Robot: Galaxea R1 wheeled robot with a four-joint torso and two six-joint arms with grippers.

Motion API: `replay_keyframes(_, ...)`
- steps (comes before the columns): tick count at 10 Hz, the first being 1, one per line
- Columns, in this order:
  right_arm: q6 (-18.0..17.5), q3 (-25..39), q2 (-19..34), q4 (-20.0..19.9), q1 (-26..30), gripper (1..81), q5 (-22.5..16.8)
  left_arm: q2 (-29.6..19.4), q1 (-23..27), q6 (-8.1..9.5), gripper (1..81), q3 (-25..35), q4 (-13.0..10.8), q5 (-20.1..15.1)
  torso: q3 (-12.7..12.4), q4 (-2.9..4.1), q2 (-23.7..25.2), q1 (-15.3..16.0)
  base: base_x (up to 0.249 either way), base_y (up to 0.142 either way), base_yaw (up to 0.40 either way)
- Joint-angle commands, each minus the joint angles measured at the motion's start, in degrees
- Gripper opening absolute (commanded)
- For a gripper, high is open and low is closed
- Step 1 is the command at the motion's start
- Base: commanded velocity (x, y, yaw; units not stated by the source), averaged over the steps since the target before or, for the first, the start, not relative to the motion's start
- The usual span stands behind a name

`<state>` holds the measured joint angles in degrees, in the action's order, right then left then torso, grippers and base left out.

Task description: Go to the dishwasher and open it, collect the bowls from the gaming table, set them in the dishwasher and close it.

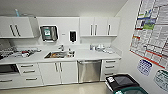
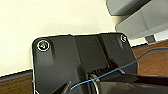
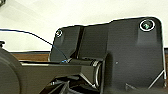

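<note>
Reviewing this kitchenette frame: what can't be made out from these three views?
- Dishwasher, head view: the front is shut, so the inside is hidden.
- Wall posters, head view: text blurred, and cut off by the picture's right edge.
- Items on the counter beside the sink, head view: too small and blurred to identify.
- Both wrist views: whether the jaws are open or shut cannot be told.

Dishwasher [image 1: 89,71] under the counter [image 1: 95,55], right of the sink [image 1: 59,54]

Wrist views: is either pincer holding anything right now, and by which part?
It cannot be told: both wrist views show the robot's own dark plate, not the fingers. The dishwasher is shut, untouched.
</note>
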<state>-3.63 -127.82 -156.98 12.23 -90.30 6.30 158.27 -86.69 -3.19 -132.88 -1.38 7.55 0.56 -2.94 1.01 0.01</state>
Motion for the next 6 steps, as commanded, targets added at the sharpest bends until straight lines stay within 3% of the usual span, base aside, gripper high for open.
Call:
replay_keyframes(1,0.2,1.1,0.9,0.7,2.5,81.1,-2.5,-1.0,2.7,-0.41,81.1,0.5,-0.7,-2.5,0.0,0.00,0.0,0.0,0.099,0.000,0.000)
replay_keyframes(6,0.2,1.1,0.9,0.7,2.6,81.1,-2.6,-1.0,2.8,-0.41,81.1,0.6,-0.7,-2.6,0.0,0.00,0.0,0.0,0.101,0.000,0.000)
